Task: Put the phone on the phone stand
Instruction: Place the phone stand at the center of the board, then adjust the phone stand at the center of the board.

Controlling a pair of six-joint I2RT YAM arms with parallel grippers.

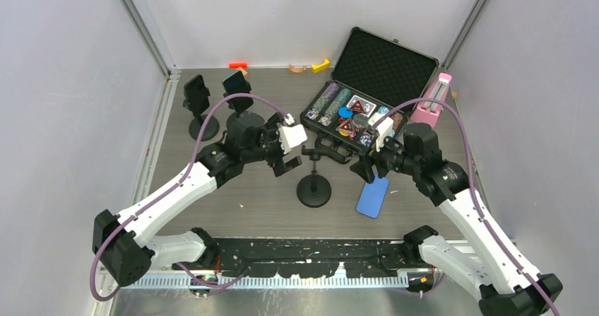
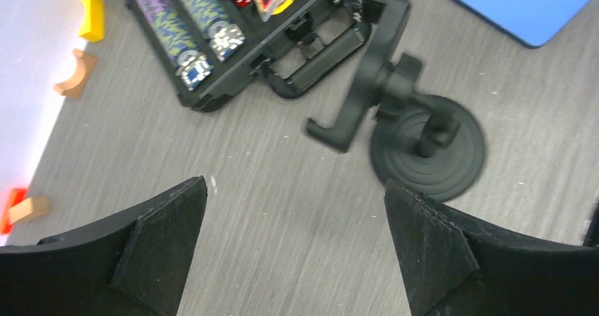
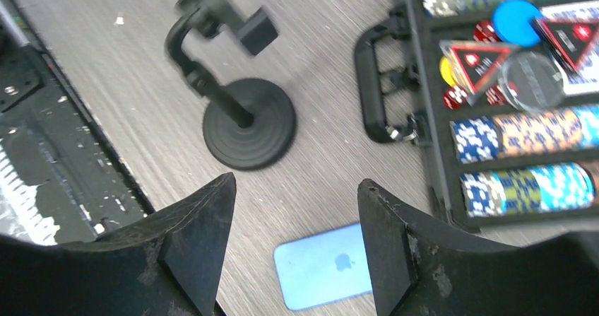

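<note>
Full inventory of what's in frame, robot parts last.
phone: 1, blue, flat on the table, back up, near the right gripper
phone stand: 1, black, table centre, cradle empty
spare stands: 2, black, back left
chip case: 1, black, open, back right
pink object: 1, right of the case
blocks: 4, yellow, red, two tan, along the back wall
table: 1, grey wood grain
left gripper: 1, black, open, empty
right gripper: 1, black, open, above the phone
</note>
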